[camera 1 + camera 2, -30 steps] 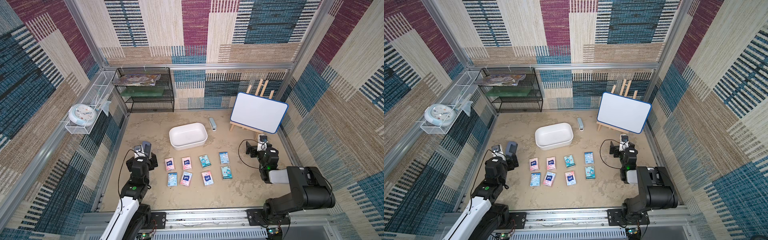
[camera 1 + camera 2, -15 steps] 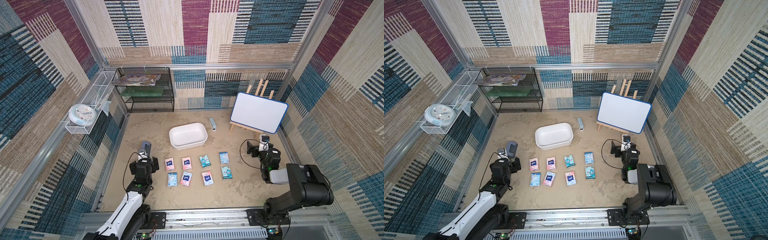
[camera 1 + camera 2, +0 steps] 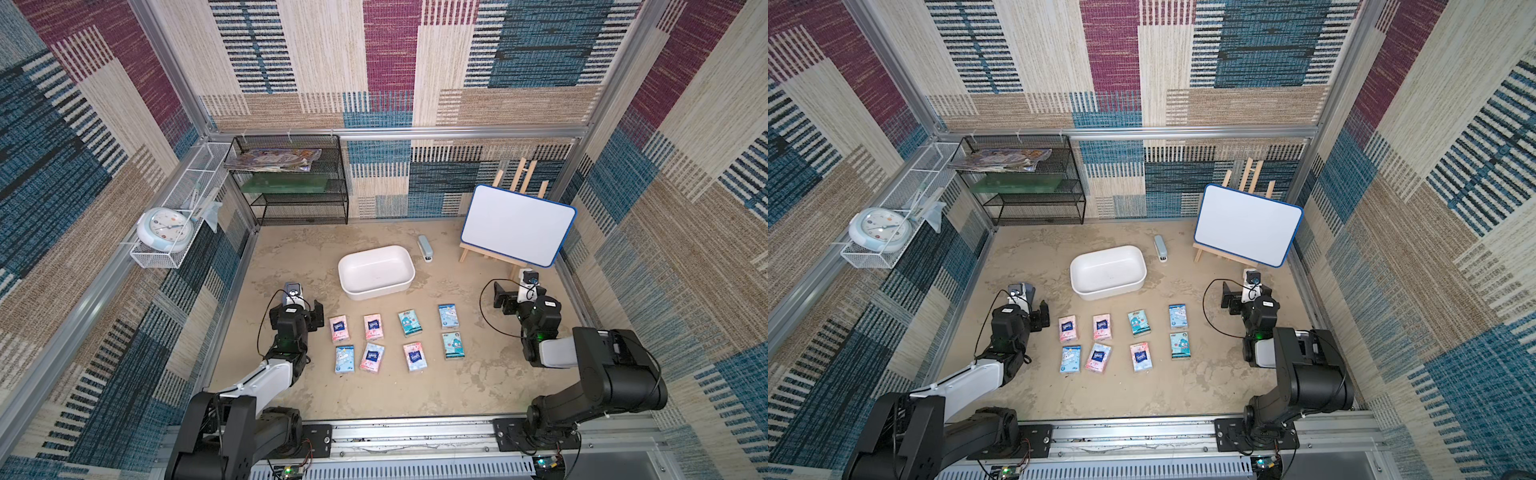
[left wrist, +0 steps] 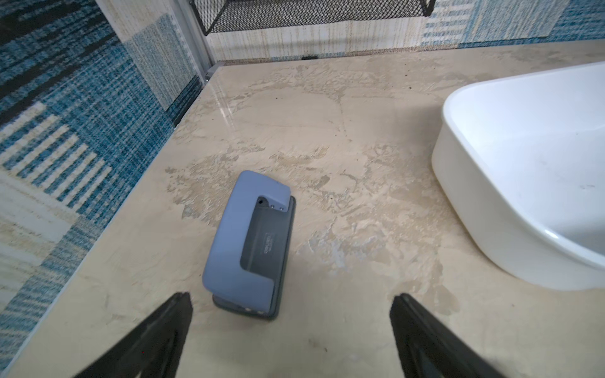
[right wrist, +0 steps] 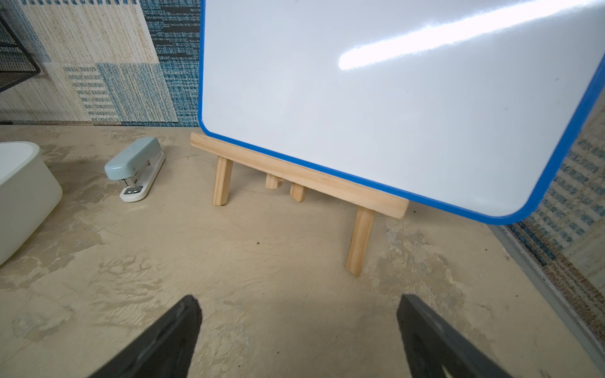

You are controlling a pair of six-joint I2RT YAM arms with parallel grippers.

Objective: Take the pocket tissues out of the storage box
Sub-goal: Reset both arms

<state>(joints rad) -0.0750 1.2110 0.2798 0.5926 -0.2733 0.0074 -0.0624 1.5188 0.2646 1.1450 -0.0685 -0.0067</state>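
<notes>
The white storage box (image 3: 376, 272) (image 3: 1108, 272) stands mid-table with nothing inside it. Several pocket tissues (image 3: 409, 323) (image 3: 1139, 323), pink, light blue and teal, lie flat in two rows on the table in front of the box. My left gripper (image 3: 296, 309) (image 4: 291, 296) is open and low at the left of the rows, holding nothing, with the box's wall (image 4: 491, 203) off to one side. At the right of the table, my right gripper (image 3: 519, 293) (image 5: 298, 297) is open over bare tabletop, well apart from the packets.
A blue-grey hole punch (image 4: 252, 242) (image 3: 294, 286) lies just ahead of my left fingers. A stapler (image 3: 425, 248) (image 5: 136, 168) lies beside the box. A whiteboard on a wooden easel (image 3: 517, 224) (image 5: 376, 91) stands before my right gripper. Black mesh shelf (image 3: 291, 183) and wire basket (image 3: 166, 253) sit at the back left.
My left arm has sunk lower and stretched out along the table's left side. The right gripper has stayed almost still. The packets and the box have not moved.
</notes>
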